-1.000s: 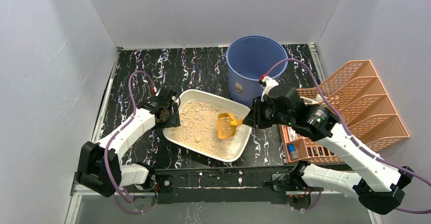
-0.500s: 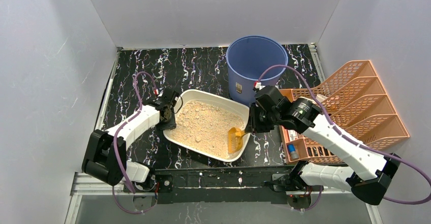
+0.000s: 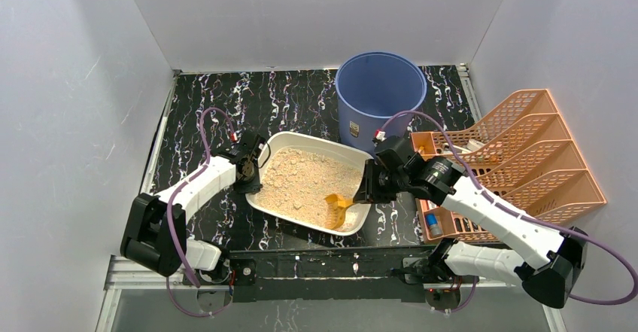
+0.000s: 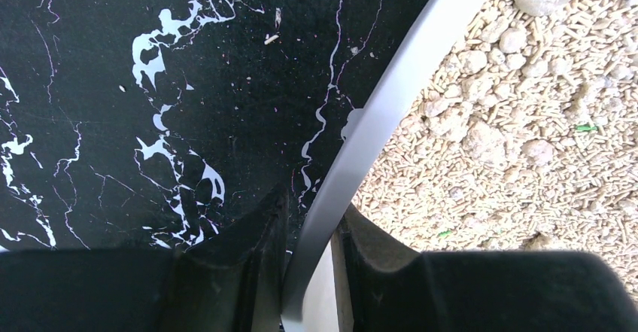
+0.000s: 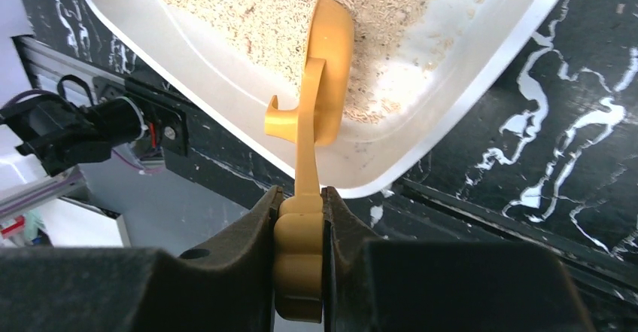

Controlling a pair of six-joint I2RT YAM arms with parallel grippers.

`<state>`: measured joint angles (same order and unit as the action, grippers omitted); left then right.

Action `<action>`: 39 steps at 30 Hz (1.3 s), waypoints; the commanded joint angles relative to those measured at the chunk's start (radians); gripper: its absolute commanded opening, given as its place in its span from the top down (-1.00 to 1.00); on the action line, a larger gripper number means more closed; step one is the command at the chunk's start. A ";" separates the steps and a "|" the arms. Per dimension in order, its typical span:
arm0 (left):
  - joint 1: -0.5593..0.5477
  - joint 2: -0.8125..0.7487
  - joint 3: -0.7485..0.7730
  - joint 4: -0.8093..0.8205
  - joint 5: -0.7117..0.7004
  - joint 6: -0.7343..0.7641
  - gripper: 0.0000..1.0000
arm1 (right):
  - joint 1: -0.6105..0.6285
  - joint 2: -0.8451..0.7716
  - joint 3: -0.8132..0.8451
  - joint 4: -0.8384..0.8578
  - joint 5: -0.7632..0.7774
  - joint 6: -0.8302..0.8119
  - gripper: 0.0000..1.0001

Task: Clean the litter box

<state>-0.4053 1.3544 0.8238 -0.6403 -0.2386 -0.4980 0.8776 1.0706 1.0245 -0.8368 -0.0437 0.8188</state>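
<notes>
The litter box is a shallow white tray of tan litter in the middle of the black marbled table. My left gripper is at its left side. In the left wrist view the white rim runs between the two fingers of that gripper, which are closed onto it. My right gripper is shut on the handle of an orange scoop. In the right wrist view the scoop head dips into the litter near the box's near right corner, and the handle is clamped in the gripper.
A tall round blue bucket stands just behind the box's far right corner. An orange-pink lattice rack lies to the right, under my right arm. The table's metal front rail runs close below the box.
My left gripper has closed onto the box's left rim. The right gripper has carried the scoop from mid-box down into the litter at the near right corner.
</notes>
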 commanded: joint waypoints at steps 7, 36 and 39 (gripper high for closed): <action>-0.003 -0.091 0.016 -0.041 0.011 -0.047 1.00 | 0.008 0.038 -0.212 0.288 -0.152 0.175 0.97; -0.010 -0.316 0.135 -0.163 0.178 0.015 1.00 | 0.014 0.293 -0.356 0.885 0.007 0.557 0.97; -0.013 -0.333 0.158 -0.164 0.186 0.041 1.00 | 0.015 0.318 -0.358 0.959 0.000 0.558 0.97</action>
<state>-0.4053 1.0962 0.8757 -0.8204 -0.1223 -0.4778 0.8864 1.3262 0.6827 0.1165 -0.1558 1.3849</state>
